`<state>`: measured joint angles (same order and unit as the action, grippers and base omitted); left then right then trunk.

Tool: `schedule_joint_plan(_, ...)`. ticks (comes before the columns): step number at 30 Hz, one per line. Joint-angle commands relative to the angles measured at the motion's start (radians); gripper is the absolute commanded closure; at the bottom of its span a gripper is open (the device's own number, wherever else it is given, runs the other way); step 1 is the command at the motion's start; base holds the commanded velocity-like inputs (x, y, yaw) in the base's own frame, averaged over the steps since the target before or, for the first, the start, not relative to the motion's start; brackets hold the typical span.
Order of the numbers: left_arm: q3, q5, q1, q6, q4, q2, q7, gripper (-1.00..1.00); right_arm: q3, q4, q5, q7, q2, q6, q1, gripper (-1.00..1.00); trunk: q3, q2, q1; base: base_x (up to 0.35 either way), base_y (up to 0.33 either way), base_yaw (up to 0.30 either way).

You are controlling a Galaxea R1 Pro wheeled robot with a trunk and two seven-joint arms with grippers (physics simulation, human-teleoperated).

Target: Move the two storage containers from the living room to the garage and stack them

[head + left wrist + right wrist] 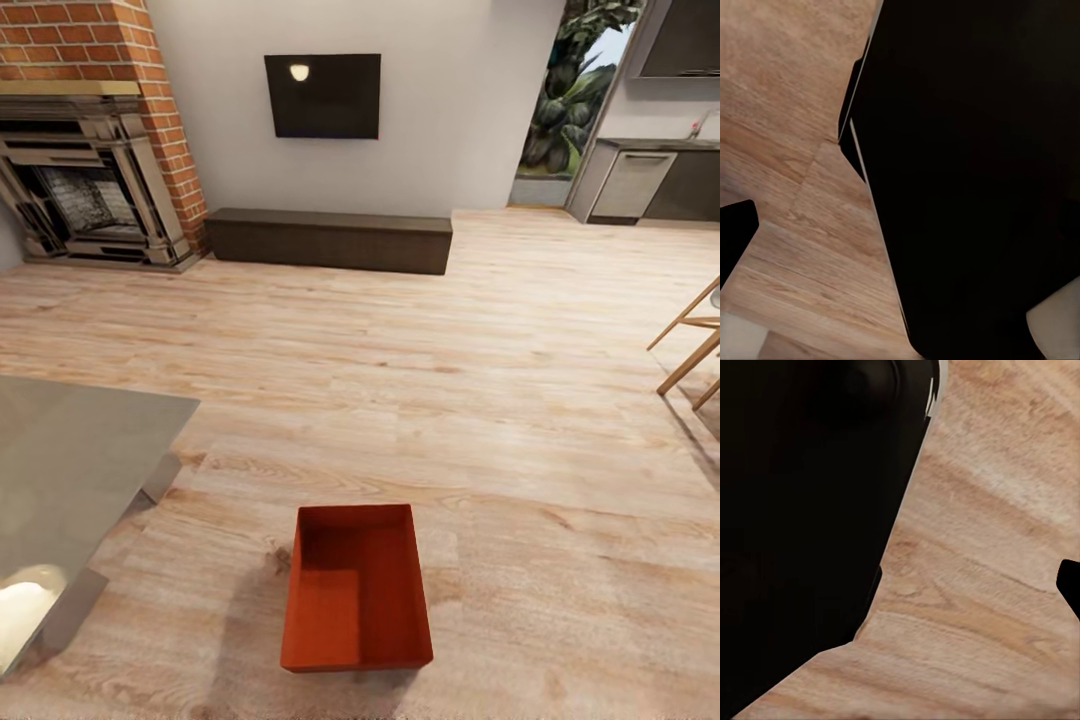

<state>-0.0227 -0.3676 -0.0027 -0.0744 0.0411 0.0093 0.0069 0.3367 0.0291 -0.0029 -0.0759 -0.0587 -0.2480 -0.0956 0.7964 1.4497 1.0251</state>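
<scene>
Jaws: can't tell how either set stands. Left wrist view has a big black robot part (967, 180) up close over wood planks (787, 90); right wrist view has a similar black mass (802, 525) over planks, w/ a small dark tip (1069, 585) at one edge.

One storage container (357, 590), red-orange, open-topped, empty, sits upright on the living room plank floor (480, 380), right in front of the robot, touching nothing.

Just to its left: grey glossy low worktop (70, 470), its corner near the box but apart.

Further off: brick fireplace (90, 140), dark low bench (330, 238) under wall TV (322, 95), wooden chair legs (690, 345) at right, kitchen cabinets (640, 185) far right.

No readable writing or labels.
</scene>
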Motion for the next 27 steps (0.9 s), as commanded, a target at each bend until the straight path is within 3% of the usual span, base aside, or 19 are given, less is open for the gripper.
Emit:
schedule_joint_plan(1,-0.002,-0.002,0.000,-0.002,0.000,0.000,0.001,-1.00,0.007,0.003,0.000,-0.004,0.000,-0.005,-0.001,-1.00,0.002,0.000,0.000,0.000,0.000,0.000)
schedule_joint_plan(27,-0.002,-0.002,0.000,-0.002,0.000,0.000,0.001,-1.00,0.007,0.003,0.000,-0.004,0.002,-0.004,-0.001,-1.00,0.044,0.000,0.000,0.000,0.000,0.000)
